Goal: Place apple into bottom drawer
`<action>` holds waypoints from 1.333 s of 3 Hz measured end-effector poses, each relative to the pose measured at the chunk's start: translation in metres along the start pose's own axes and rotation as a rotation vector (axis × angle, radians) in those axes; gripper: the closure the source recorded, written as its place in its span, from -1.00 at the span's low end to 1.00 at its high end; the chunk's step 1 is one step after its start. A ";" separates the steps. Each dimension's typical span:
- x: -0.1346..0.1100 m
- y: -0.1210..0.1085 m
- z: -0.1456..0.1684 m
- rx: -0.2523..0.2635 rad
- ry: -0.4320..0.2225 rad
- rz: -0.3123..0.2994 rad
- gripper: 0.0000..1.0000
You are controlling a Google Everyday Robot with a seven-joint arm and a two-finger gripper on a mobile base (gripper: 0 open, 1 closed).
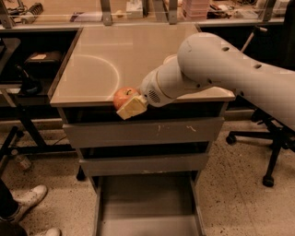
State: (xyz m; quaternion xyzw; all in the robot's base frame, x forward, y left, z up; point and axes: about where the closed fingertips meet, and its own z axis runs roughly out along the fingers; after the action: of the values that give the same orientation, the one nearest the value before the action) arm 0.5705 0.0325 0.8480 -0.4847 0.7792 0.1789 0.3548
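Camera view: the gripper (129,103) sits at the near edge of the counter (101,64), its fingers (132,107) clamped on the apple (123,95). The white arm (221,64) reaches in from the right. Below, the bottom drawer (147,203) stands pulled out toward the near side.

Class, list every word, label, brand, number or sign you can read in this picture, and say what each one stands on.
None can be read.
Pale label at far left: too small to read.
White box at the top of the view: print too blurred.
Gripper, holding the apple at the front edge of the cabinet top, above the open bottom drawer: no markings show.
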 end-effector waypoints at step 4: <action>0.153 0.081 0.041 -0.034 0.095 0.309 1.00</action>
State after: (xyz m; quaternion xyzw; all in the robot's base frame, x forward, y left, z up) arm 0.4723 -0.0007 0.7034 -0.3729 0.8572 0.2216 0.2775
